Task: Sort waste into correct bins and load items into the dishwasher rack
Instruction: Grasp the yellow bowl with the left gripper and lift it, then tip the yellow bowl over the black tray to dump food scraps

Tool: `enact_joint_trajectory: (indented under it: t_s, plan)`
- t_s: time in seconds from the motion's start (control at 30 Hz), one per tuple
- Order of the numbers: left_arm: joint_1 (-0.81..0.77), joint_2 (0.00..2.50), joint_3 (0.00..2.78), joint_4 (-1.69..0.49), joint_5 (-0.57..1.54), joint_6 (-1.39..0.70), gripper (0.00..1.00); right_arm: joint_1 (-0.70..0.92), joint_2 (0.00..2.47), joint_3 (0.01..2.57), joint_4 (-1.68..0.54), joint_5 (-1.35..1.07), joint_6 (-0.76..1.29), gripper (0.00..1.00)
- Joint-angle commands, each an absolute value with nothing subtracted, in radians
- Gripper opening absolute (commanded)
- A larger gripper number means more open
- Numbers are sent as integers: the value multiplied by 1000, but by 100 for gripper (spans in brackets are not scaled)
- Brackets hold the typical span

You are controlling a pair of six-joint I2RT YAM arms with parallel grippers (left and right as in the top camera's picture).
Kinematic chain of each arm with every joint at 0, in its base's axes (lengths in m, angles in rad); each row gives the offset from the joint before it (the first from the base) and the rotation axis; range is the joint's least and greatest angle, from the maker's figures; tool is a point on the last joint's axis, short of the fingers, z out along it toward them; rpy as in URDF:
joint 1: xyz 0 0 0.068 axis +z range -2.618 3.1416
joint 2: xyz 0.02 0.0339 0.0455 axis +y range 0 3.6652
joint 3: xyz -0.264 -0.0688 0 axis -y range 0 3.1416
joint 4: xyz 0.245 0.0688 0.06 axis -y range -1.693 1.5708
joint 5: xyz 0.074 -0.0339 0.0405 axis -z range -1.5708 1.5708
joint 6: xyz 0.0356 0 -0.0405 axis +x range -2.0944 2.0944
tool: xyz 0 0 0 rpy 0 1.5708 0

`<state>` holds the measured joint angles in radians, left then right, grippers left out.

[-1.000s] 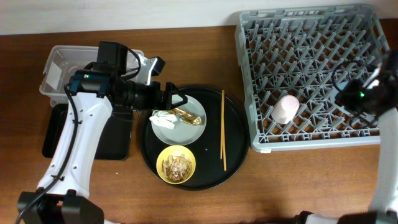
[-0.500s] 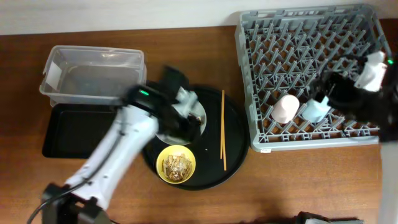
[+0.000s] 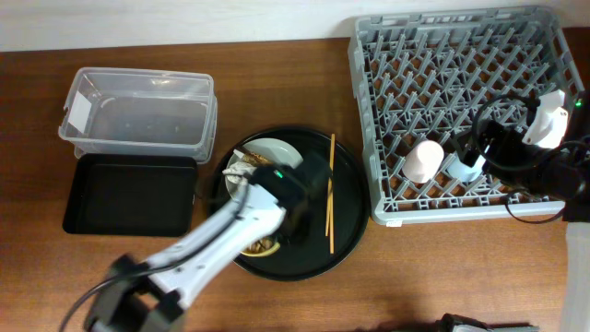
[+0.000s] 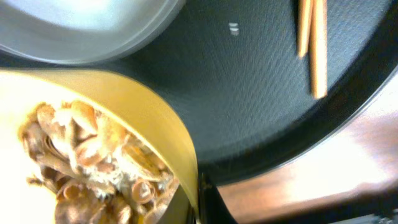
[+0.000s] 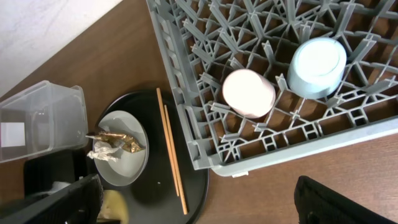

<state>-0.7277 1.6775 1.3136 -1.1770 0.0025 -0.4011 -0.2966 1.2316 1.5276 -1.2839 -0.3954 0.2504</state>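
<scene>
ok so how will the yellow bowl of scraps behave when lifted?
Yellow bowl looks thin-walled, so probably light. The scraps sit loose and heaped near the rim; a tilt would likely spill them. Smooth side may slip when gripped.

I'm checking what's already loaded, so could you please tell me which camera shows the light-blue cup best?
The right wrist view: the blue cup sits unobstructed in the rack. Overhead, the right arm partly covers it. The left wrist view misses it.
</scene>
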Motion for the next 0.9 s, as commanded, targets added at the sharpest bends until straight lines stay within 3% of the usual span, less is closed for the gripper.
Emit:
enact_joint_trajectory:
  t_s: [0.0,0.07,0.1,0.17,0.23,0.33,0.5,0.57,0.6,0.63,0.67,0.7,0.8,0.87]
  plan:
    - [-465,1489,1440,-1206,136,-259,0,-295,1233,1530,-1285,-408,241,99]
    - [-209,1470,1440,-1220,316,-143,0,-295,1233,1530,-1284,-408,241,99]
    - [46,1512,1439,-1214,573,25,0,-295,1233,1530,-1283,-408,241,99]
    - [289,1641,1439,-1207,843,194,0,-295,1233,1530,-1283,-408,241,99]
    - [469,1839,1439,-1260,1169,371,0,-295,1233,1530,-1284,-408,241,99]
    - [597,1994,1439,-1335,1384,469,0,-295,1233,1530,-1283,-408,242,99]
    - [643,2011,1439,-1375,1418,513,1,-295,1233,1530,-1284,-408,242,99]
    - [640,2013,1439,-1474,1453,661,0,-295,1233,1530,-1287,-408,241,99]
    - [640,2018,1439,-1526,1435,625,0,-295,1233,1530,-1286,-408,242,99]
    - [636,2012,1439,-1633,1464,836,0,-295,1233,1530,-1288,-408,244,99]
    - [638,2021,1439,-1597,1444,751,0,-295,1233,1530,-1287,-409,244,99]
    - [631,2015,1439,-1689,1456,834,0,-295,1233,1530,-1290,-410,244,99]
    - [556,1914,1456,-1688,1335,836,0,-295,1233,1530,-1294,-412,244,99]
    - [457,1835,1496,-1655,1169,677,0,-295,1233,1530,-1294,-412,244,99]
